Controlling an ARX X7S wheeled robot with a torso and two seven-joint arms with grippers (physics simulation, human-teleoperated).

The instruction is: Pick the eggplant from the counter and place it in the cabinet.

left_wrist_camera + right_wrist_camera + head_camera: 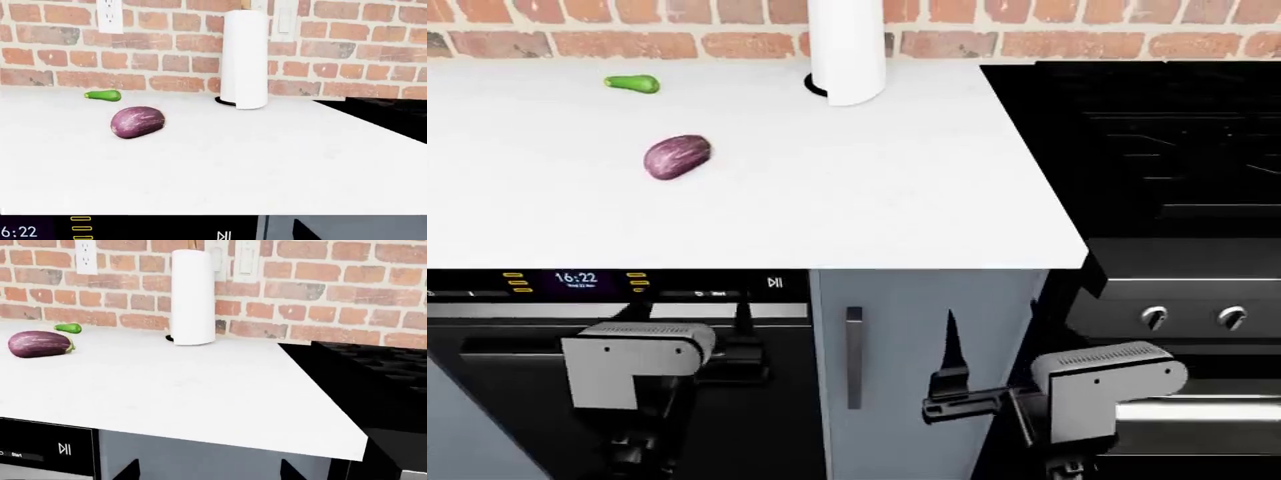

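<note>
The eggplant (677,156), dull purple with pale streaks, lies on the white counter (868,190) toward its left back. It also shows in the left wrist view (137,121) and the right wrist view (40,344). My left gripper (742,335) hangs below the counter's front edge, before a black appliance panel. Only one of its fingertips (301,231) shows, far off centre. My right gripper (954,385) is open and empty in front of the grey cabinet door (894,340), with its fingertips (130,471) wide apart. Both grippers are well short of the eggplant.
A small green vegetable (633,84) lies behind the eggplant near the brick wall. A white paper towel roll (847,50) stands at the back of the counter. A black stove top (1148,130) adjoins the counter on the right. The cabinet door has a vertical handle (853,355).
</note>
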